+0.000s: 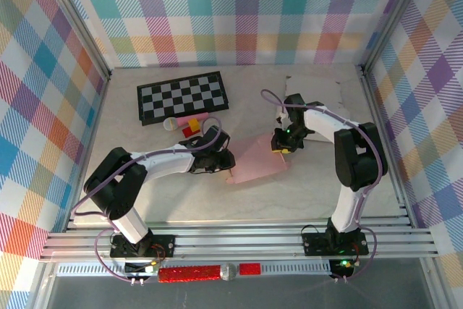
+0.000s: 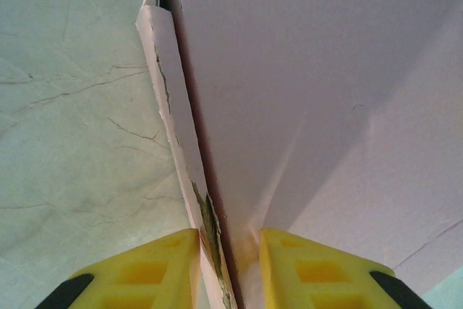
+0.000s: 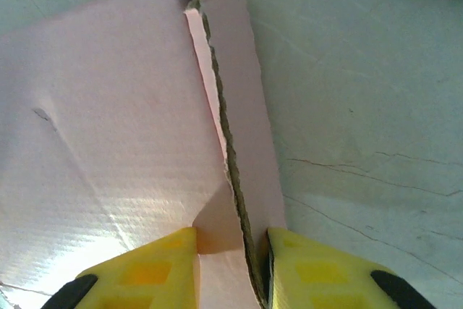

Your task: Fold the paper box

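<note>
Left gripper fingers narrow, part open around the left side flap of the pink box. Right gripper likewise part open around the right flap. Box lies mid-table between both arms. Farther back left, a checkerboard lies flat.

Bright, even light with soft shadows throughout. In the right wrist view, a pale glare patch sits low on the pink paper box.
</note>
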Controlling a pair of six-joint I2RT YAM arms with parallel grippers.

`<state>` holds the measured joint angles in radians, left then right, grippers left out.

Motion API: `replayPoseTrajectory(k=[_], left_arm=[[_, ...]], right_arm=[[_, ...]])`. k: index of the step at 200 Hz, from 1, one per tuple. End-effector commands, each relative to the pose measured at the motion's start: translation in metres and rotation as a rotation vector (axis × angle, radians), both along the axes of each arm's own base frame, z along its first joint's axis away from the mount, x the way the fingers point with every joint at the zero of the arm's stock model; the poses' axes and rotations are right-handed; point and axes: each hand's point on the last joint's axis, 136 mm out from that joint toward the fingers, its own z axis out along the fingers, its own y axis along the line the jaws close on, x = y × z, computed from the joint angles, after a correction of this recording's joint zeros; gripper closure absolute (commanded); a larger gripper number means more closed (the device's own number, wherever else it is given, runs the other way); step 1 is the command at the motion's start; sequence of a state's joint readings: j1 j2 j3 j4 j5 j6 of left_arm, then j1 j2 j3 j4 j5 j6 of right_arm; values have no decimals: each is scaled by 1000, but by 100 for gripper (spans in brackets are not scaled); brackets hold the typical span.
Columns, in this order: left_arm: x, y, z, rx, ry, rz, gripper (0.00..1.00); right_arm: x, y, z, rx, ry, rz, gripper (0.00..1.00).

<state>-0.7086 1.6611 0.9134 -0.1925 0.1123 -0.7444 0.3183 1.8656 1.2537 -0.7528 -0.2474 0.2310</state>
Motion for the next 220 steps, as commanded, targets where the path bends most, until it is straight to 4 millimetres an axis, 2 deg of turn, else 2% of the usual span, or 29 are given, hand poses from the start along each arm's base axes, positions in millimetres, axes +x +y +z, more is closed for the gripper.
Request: replayPoseTrajectory(k=[1,54,77,120,129,160,186,220], left_arm=[[-9,15,-16,54,57,-1,73],[-9,11,-20,43,68,-8,78],[-8,10,-17,41,66,-15,78],[-6,10,-9,50,50,-36,83],[-13,16,-12,78,74,-44,84],[-18,24,-6,90,62,-64,84],[-21,30,-2,84,47,-92,87],[-25,34,-6,66,55,-119,88]], right_arm=[[-26,-4,-18,-61,91,5,71],[-29,0,-19,-41,109,-9,77],[-31,1,-14,-23,103,-20,82],[-36,8,-5,30,104,-20,85],[-38,10,-3,46,108,-21,85],[-48,17,3,109,128,-43,85],[-57,26,13,187,139,-55,80],[-59,25,24,206,112,-31,61]])
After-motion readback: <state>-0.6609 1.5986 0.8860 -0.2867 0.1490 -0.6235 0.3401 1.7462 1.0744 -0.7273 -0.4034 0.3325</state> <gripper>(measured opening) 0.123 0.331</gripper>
